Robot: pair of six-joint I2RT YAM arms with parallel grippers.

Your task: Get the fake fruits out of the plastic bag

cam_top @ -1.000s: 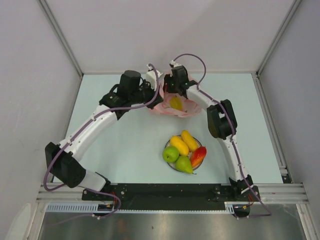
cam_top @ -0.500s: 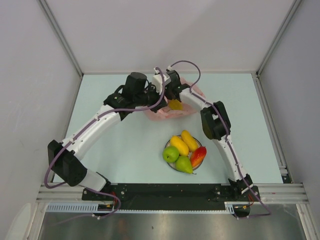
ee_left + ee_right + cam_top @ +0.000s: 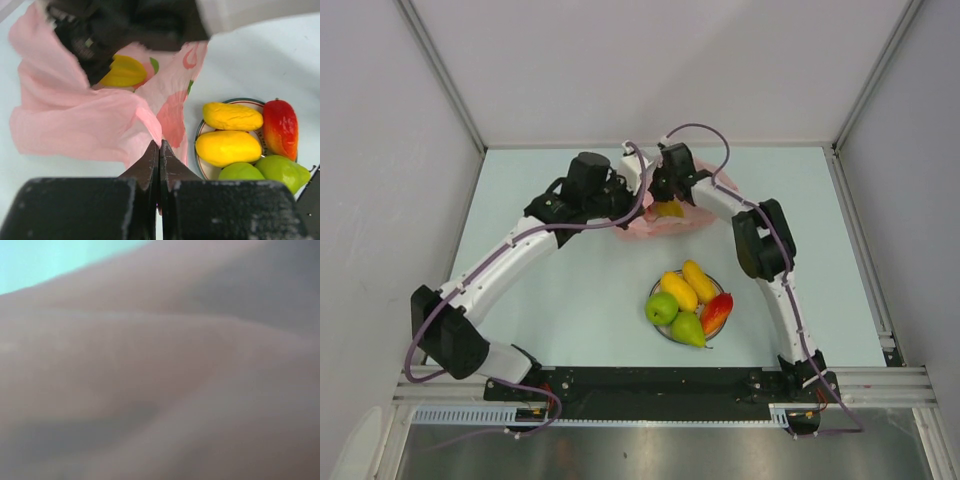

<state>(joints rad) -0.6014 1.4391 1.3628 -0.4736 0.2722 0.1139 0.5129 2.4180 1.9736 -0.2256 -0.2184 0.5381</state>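
The pink plastic bag point(image 3: 648, 226) lies at the back of the table, and my left gripper point(image 3: 159, 145) is shut on a fold of its near edge point(image 3: 145, 117). A yellow fruit point(image 3: 124, 72) shows inside the bag's mouth point(image 3: 668, 209). My right gripper point(image 3: 665, 196) reaches down into the bag right over that fruit; its fingers are hidden. The right wrist view is only blurred pink film point(image 3: 160, 370). On the plate point(image 3: 722, 287) lie two yellow mangoes point(image 3: 678, 290), a green apple point(image 3: 661, 308), a green pear point(image 3: 687, 329) and a red fruit point(image 3: 717, 312).
The plate point(image 3: 199, 131) sits just in front of the bag, between the two arms. Grey walls close the table on three sides. The right arm's black wrist point(image 3: 130, 22) hangs over the bag's opening.
The right gripper has come down from above the bag's far rim into its mouth, over the yellow fruit. The bag is still about where it was.
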